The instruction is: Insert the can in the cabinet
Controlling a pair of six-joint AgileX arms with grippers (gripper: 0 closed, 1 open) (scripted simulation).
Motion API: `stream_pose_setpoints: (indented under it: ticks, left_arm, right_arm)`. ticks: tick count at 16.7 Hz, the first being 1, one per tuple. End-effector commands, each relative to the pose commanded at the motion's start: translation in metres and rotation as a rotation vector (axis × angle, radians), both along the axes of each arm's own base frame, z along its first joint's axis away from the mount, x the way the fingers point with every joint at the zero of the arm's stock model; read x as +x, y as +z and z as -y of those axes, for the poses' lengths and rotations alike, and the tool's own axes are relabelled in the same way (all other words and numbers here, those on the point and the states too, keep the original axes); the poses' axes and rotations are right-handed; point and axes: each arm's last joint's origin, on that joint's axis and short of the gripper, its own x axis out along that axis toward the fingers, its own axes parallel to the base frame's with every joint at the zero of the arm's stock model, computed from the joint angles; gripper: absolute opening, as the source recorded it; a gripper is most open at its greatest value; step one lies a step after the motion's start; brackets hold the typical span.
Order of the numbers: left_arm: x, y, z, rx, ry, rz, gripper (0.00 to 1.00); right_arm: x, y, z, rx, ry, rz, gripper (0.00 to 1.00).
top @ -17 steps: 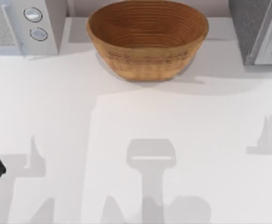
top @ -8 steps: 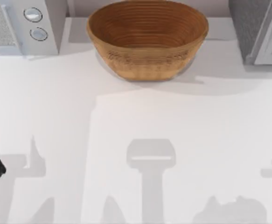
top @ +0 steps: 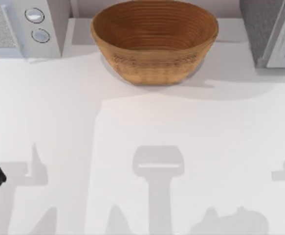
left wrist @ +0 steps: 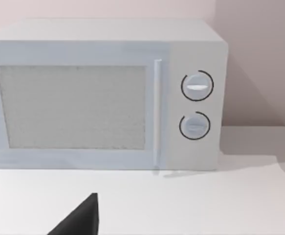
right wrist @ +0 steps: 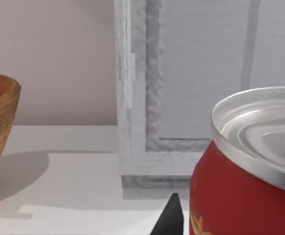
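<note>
Now the right tool (right wrist: pixel 174 215), whose grip I cannot tell, has the can (right wrist: pixel 245 171) close beside it and the cabinet (right wrist: pixel 181 88) door ahead, its table (top: pixel 147 122) shadow having shifted, suggesting an approach; the left tool (left wrist: pixel 78 220) idles facing the microwave (left wrist: pixel 103 93).

The can (right wrist: pixel 245 166) and cabinet (right wrist: pixel 191 88) — both cut off by the frame edge.

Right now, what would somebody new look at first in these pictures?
Probably the big wicker basket at the back middle of the table. Next the red can with its silver top, looming close in the right wrist view before the grey cabinet. The white microwave sits at the back left.
</note>
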Motion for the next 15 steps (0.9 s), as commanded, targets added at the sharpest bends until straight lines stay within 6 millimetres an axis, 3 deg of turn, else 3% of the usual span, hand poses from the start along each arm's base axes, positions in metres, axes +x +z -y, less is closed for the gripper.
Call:
stream_pose_setpoints:
  ticks: [3, 7, 11, 15]
  left_arm:
    - [0.0, 0.0, 0.0, 0.0, 0.0, 0.0, 1.0]
    - [0.0, 0.0, 0.0, 0.0, 0.0, 0.0, 1.0]
    - [0.0, 0.0, 0.0, 0.0, 0.0, 0.0, 1.0]
    - [0.0, 0.0, 0.0, 0.0, 0.0, 0.0, 1.0]
  right_arm:
    - [0.005, 0.047, -0.002, -0.002, -0.002, -0.02, 0.0]
    - [0.026, 0.134, -0.008, -0.004, -0.003, -0.019, 0.0]
    - [0.062, 0.22, -0.018, -0.005, -0.003, -0.003, 0.0]
    - [0.105, 0.283, -0.031, -0.003, -0.001, 0.015, 0.0]
